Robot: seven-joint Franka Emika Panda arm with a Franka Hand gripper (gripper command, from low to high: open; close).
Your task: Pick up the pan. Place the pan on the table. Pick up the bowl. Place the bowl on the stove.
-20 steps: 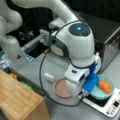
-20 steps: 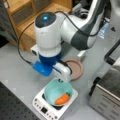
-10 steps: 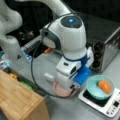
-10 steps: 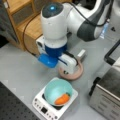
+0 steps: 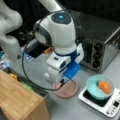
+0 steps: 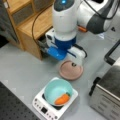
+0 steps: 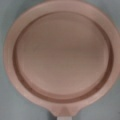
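Observation:
The dusty-pink pan (image 5: 69, 90) (image 6: 71, 71) lies flat on the grey table (image 5: 75, 111) (image 6: 22, 67). It fills the wrist view (image 7: 62, 55), with its white handle at the bottom edge. The gripper (image 5: 60, 81) (image 6: 72, 64) hangs straight over the pan, its fingers hidden under the white hand. The teal bowl (image 5: 96, 90) (image 6: 55, 89) with an orange food piece (image 5: 105, 86) (image 6: 62, 99) sits on the white stove (image 5: 110, 107) (image 6: 44, 108), apart from the gripper.
A silver toaster oven (image 5: 100, 50) (image 6: 107, 95) stands just beyond the stove. A light wooden unit (image 5: 17, 100) (image 6: 32, 22) sits on the pan's other side, close to the arm. A black cable loops from the wrist down beside the pan.
The arm has swung away from the bowl and stove and now hangs over the pan. Bowl and pan have stayed where they were.

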